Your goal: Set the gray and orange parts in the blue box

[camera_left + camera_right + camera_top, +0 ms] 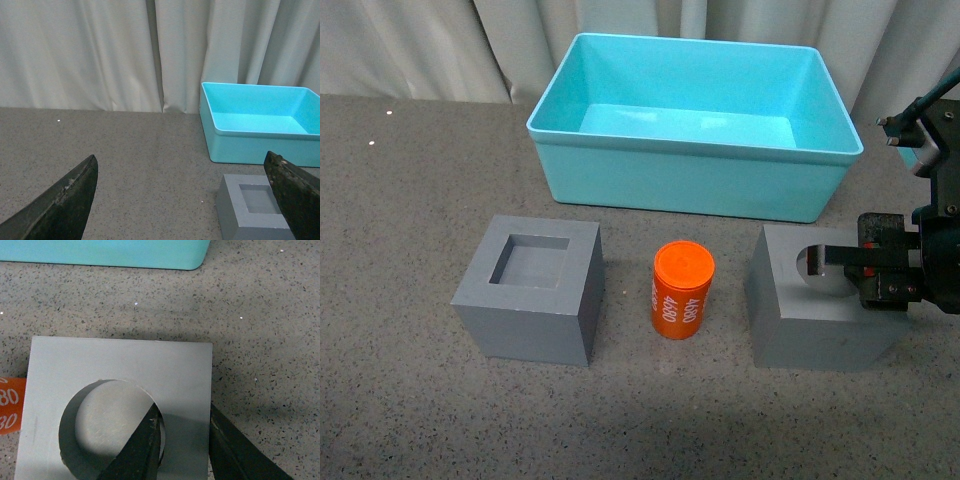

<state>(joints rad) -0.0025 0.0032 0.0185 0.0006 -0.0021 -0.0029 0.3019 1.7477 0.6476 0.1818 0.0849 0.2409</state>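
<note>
As right pincer (182, 407) straddles its wall, cube (120, 360) rests.

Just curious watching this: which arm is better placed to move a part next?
Right: its claw straddles the round-hole cube's wall, one finger inside the hole; the left claw touches nothing.

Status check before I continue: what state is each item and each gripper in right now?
blue box, upright, empty.
square-recess gray cube, on table, outside blue box, untouched.
orange cylinder, standing upright on table, untouched.
round-recess gray cube, on table, right gripper straddling one wall.
left gripper, open, empty.
right gripper, one finger in recess, one outside; clamp unclear.
</note>
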